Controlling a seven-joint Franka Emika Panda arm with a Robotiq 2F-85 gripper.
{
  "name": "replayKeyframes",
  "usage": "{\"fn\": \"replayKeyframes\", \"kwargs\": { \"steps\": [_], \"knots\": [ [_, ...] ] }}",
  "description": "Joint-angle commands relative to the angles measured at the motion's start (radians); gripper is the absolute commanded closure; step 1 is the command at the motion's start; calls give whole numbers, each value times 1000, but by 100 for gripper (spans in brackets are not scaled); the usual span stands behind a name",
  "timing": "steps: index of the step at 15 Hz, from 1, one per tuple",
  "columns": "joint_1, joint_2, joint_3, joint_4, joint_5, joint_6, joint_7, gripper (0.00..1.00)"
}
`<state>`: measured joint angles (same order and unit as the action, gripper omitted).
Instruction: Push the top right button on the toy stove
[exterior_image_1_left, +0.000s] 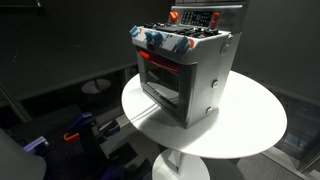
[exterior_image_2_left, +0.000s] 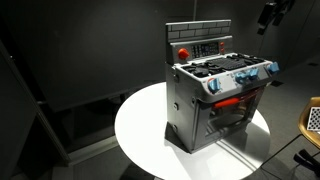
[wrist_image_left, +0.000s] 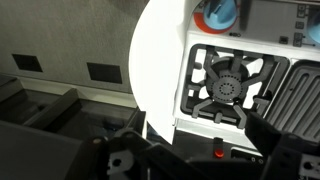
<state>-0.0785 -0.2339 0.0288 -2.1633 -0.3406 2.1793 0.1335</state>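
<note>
Toy stove (exterior_image_2_left: 215, 95) stands on the round white counter (exterior_image_2_left: 140, 135), its door side close to the counter's edge. Claw (exterior_image_2_left: 272, 18) hangs high, well apart from the grey back panel (exterior_image_2_left: 200, 45). In the wrist view its fingers look spread and hold nothing.

Risks, as I judge them:
- Panel buttons are small and packed, so a spread finger may catch a neighbouring one.
- A hard or off-line push could slide or tip the light stove toward that edge.
</note>
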Motion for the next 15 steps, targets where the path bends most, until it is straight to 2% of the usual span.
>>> {"fn": "replayKeyframes", "kwargs": {
  "steps": [1,9,15],
  "knots": [
    [2,0,-1,-2,-25,10,23,0],
    [-36,84,-8,1,-185,231,174,0],
    [-29,170,-23,25,-191,334,222,0]
  ]
}}
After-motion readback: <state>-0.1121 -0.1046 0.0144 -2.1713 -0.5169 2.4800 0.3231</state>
